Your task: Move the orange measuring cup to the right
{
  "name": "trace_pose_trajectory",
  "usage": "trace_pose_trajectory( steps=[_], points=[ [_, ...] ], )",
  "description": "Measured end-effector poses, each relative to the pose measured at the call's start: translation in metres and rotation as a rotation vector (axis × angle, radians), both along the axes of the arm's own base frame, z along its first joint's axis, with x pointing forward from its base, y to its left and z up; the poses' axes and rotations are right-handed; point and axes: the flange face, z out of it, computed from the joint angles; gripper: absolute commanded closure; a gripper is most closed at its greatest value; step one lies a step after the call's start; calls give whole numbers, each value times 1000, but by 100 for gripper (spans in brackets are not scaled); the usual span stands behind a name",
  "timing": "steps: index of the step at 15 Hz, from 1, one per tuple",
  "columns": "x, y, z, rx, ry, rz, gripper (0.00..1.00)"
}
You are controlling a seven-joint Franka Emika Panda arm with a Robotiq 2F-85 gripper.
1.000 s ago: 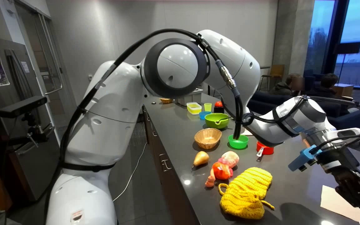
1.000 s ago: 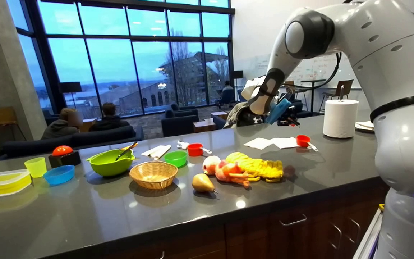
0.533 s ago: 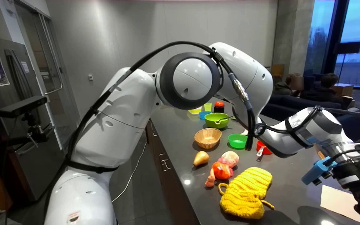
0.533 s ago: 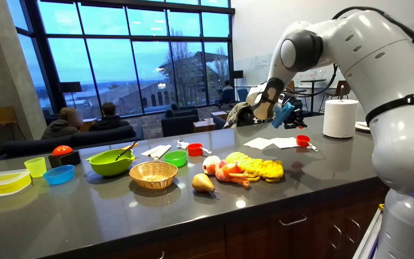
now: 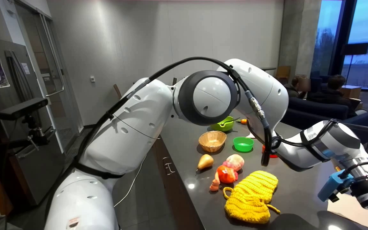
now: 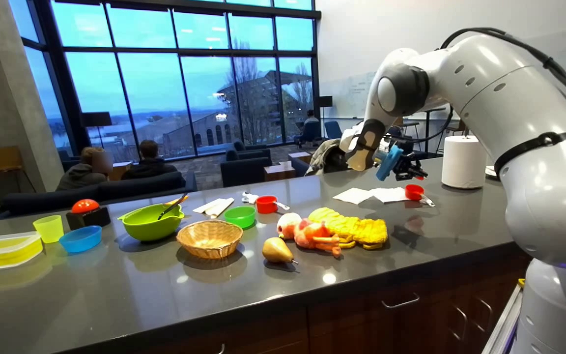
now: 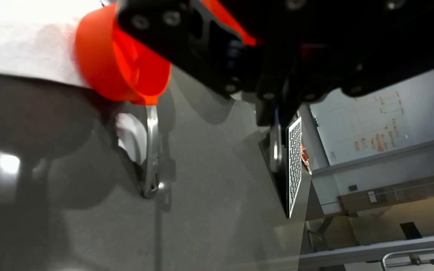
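Observation:
My gripper looks shut on the flat metal handle of a red-orange measuring cup, mostly hidden behind the dark fingers in the wrist view. In an exterior view a bit of red shows under the gripper, above the counter. A similar red-orange measuring cup rests at the paper's edge, beside and below the gripper; it also shows in an exterior view. Another red cup stands farther off. In an exterior view the gripper runs out at the right edge.
Yellow cloth, pinkish lumpy thing, pear, green cup and basket lie along the counter. White paper lies flat near the gripper. A paper towel roll stands beyond. A keyboard shows in the wrist view.
The arm has come down toward the counter, and the gripper has moved lower and to the right in an exterior view, the bit of red moving with it. The things on the counter have not moved.

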Motion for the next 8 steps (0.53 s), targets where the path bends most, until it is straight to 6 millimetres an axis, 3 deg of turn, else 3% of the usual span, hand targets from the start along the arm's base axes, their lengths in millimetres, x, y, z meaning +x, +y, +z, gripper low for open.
trace_pose_trajectory(
  steps=[8],
  points=[
    [5, -8, 2, -28, 32, -44, 5]
  ],
)
